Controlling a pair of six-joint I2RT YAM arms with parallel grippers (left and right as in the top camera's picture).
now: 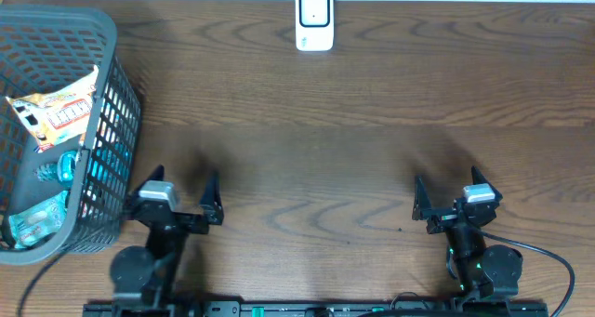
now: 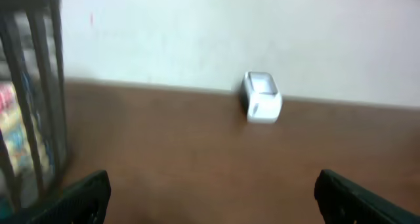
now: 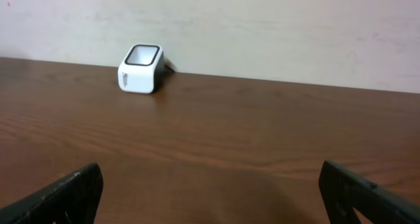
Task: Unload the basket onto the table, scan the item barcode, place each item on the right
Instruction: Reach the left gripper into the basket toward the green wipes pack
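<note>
Light: bright-ish and even, no glare on the counter (image 1: 353,122)
Shadows: two soft dark smudges sat on the wood, overhead view
Left wrist: pretty blurry, basket (image 2: 33,119) bars smeared
Right wrist: way sharper, scanner (image 3: 140,69) looked crisp

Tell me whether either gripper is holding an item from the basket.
No. The left gripper and right gripper both stand open and empty over the table, and the items lie in the basket.
</note>
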